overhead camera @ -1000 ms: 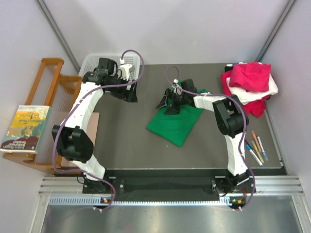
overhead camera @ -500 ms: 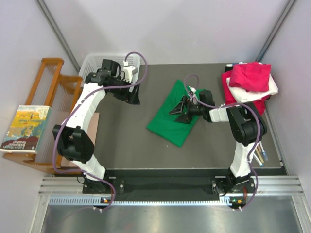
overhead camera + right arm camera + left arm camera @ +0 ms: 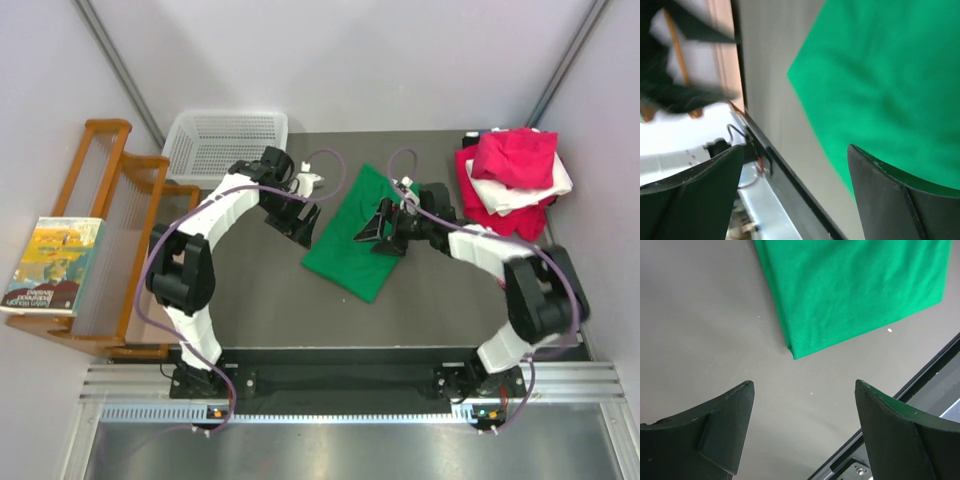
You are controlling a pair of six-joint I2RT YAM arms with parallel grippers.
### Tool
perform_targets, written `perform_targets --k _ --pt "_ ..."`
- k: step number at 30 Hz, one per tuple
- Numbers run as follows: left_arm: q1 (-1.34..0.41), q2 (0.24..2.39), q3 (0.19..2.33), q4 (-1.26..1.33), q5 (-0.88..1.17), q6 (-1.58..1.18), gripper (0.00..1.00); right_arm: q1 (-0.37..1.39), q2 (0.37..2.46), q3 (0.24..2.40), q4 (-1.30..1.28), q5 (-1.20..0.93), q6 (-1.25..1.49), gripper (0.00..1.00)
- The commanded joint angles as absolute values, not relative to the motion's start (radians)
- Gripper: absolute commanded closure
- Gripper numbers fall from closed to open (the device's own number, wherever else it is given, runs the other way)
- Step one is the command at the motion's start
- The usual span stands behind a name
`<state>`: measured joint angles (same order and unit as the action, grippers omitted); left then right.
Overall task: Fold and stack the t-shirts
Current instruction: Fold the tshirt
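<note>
The dark worktop (image 3: 260, 300) is carrying the t-shirts. The green t-shirt (image 3: 350, 258) is lying folded and slantwise near its middle. The pile of pink, white and red t-shirts (image 3: 515, 175) is sitting at about 2 o'clock, close to the worktop's edge. The left claw (image 3: 293, 225) is hovering just beside the green shirt at its 9 o'clock side, with its jaws standing wide apart and holding nothing. The right claw (image 3: 380, 235) is hanging over the shirt's 3 o'clock part, jaws also apart and empty.

I am thinking the main danger is a pinch that is catching only the upper layer, so the fold is opening during the lift. If the two claws are moving unevenly, the cloth is twisting. A careless drop onto the pile is risking to push it over the edge. Fingers going too low are scraping the worktop.
</note>
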<state>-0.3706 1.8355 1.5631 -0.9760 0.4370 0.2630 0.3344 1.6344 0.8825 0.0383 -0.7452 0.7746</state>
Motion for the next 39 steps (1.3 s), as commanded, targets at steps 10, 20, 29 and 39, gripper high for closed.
perform_targets --k 10,20,29,39 --pt "-0.433 1.97 1.559 -0.974 0.488 0.314 0.15 0.706 1.232 0.611 -0.405 -0.252 0.772 0.2" --pt "-0.451 1.996 1.571 -0.974 0.492 0.321 0.16 0.715 1.308 0.673 -0.448 -0.138 0.75 0.28" --pt "-0.451 1.997 1.537 -0.937 0.483 0.319 0.19 0.715 1.462 0.767 -0.371 -0.172 0.741 0.4" --pt "-0.451 1.994 1.526 -0.884 0.471 0.281 0.3 0.716 1.522 0.836 -0.353 -0.167 0.732 0.46"
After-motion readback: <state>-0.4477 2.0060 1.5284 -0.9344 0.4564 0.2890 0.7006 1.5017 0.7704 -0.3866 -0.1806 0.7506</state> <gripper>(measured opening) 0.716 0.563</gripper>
